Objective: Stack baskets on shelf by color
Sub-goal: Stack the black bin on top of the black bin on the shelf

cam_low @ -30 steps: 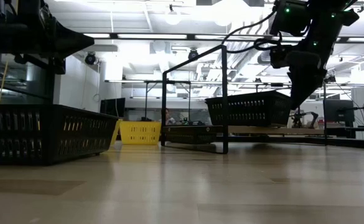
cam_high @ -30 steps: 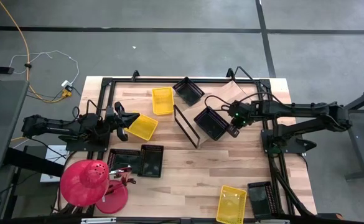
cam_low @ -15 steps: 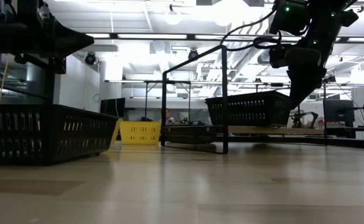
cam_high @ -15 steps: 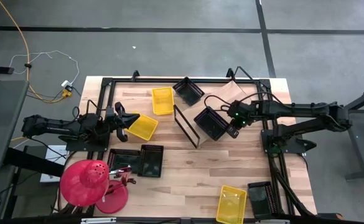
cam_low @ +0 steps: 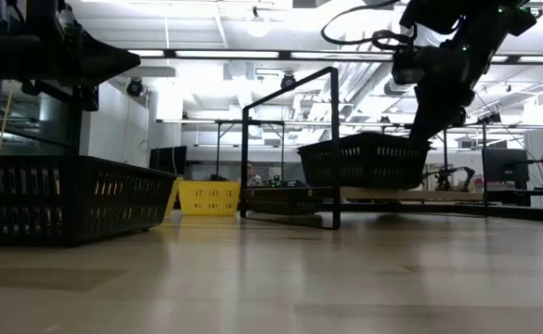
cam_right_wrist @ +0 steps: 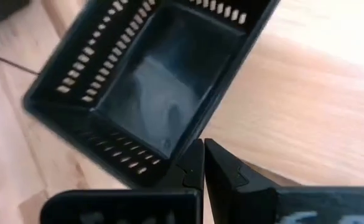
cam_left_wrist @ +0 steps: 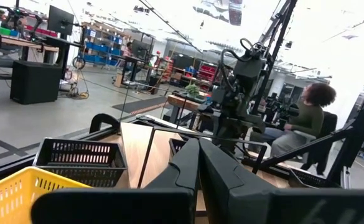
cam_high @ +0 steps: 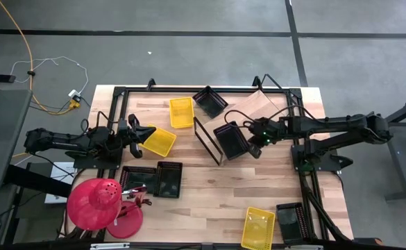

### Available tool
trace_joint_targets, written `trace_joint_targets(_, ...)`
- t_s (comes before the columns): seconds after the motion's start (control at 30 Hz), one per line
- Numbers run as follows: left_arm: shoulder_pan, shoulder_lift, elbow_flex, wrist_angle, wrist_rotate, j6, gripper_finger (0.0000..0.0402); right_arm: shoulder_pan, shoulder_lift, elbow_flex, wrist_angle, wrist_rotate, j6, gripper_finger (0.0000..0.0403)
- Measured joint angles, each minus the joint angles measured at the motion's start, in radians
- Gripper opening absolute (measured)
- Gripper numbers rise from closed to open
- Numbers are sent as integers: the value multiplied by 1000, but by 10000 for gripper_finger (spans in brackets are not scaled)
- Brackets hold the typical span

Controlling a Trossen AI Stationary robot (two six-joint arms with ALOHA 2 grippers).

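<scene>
Right end effector [cam_high: 252,146] is clamped shut on the rim of a black basket [cam_high: 232,139], carrying it clear of the counter [cam_high: 209,187]. The basket hangs tilted, just beside the shelf [cam_high: 208,140], whose black frame stands directly past the basket from the end effector. Left end effector [cam_high: 137,133] is fully closed, holding nothing, with a yellow basket [cam_high: 159,142] just ahead of its tips on the counter. More black and yellow baskets lie scattered farther off from both.
</scene>
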Motion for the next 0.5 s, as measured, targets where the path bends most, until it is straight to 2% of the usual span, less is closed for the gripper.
trace_joint_targets(0.27, 0, 0, 0, 0, 0, 0, 0, -2, 8, 0, 2, 105, -8, 0)
trace_joint_targets(0.5, 0, 0, 0, 0, -1, -4, 0, -2, 94, 0, 103, 123, -58, 0)
